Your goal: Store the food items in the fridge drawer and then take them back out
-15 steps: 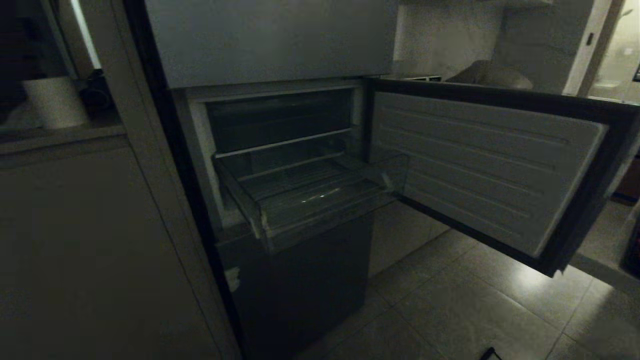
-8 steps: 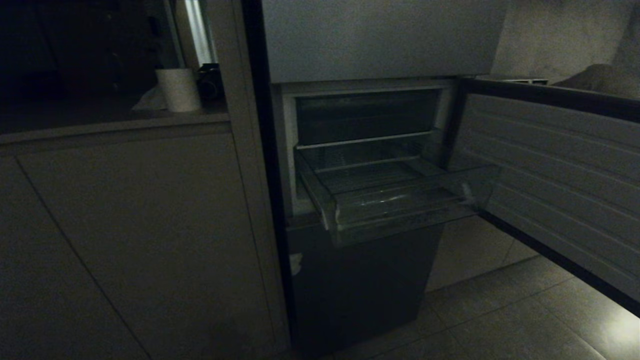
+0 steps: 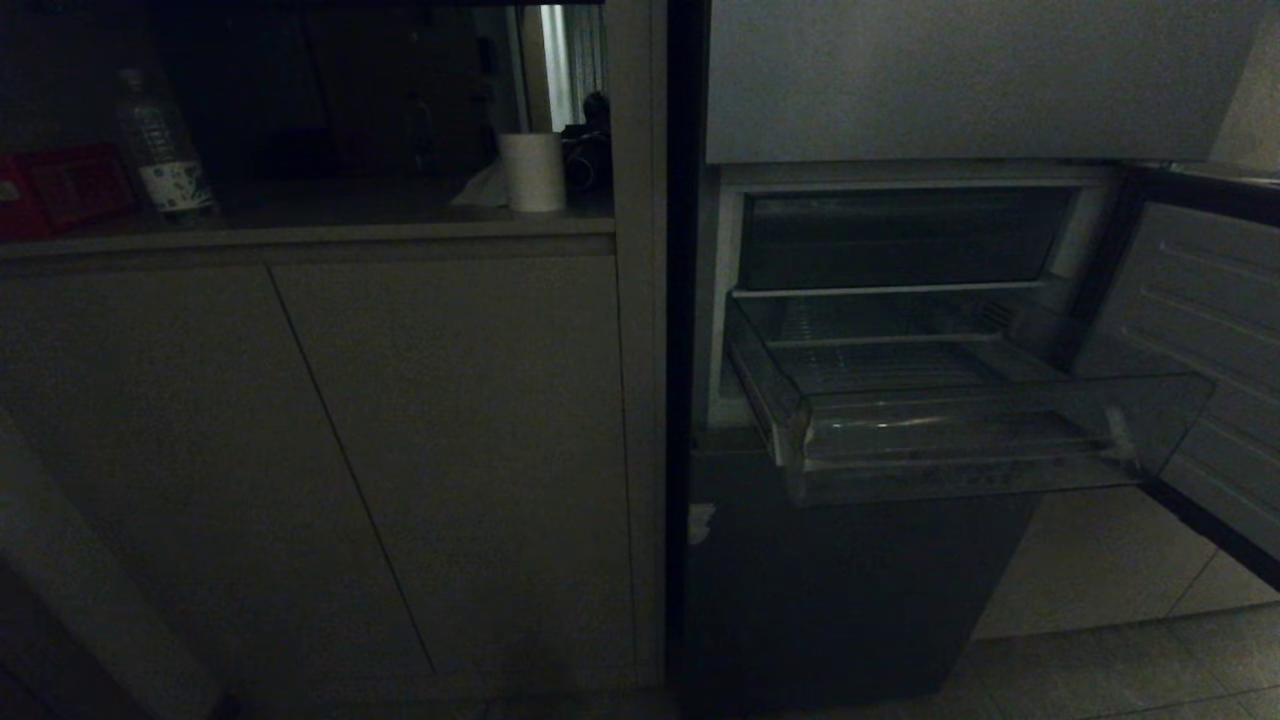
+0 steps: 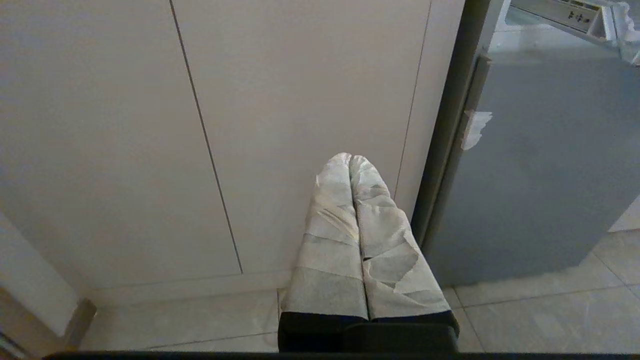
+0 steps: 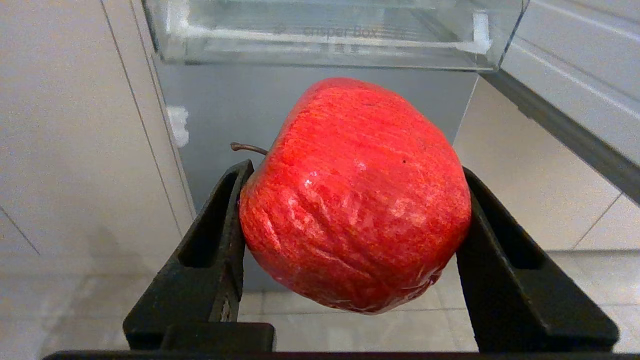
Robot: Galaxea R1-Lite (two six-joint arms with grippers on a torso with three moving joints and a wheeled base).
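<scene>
While the right end effector (image 5: 350,220) grips a red apple (image 5: 355,195) between its two black fingers (image 5: 215,250), stem pointing off to one side, the fridge drawer (image 3: 960,420) stands pulled out and looks bare inside

- Apple: one of the food items, clamped at its widest girth, glossy, wrapped in what looks like film. No second food item visible in any view
- Drawer in right wrist view (image 5: 330,30): clear front wall sits above and beyond the apple, so the fruit hangs below the drawer's rim, in front of the grey lower fridge panel (image 5: 320,120)
- Drawer's long axis runs across the fridge width; open top faces up
- Fridge door (image 3: 1210,340) swung open on the right side of the head view
- Left end effector (image 4: 352,165): taped fingers pressed together, nothing in them, pointing at the pale cabinet doors (image 4: 200,125) beside the fridge; parked
- Neither arm shows in the head view
- Table (image 3: 300,225) to the left of the fridge carries a clear bottle (image 3: 160,140), a red box (image 3: 60,185) and a white roll (image 3: 532,170)

Judgement: storing or retrieval cannot be told for sure, but a bare drawer suggests the apple is either just out or about to go in. If going in, the right arm is the nearer one, and the key relation is vertical: the apple must rise above the front wall, then travel forward over the ribbed bottom before release. Risk: clipping the clear front lip on the way up
</scene>
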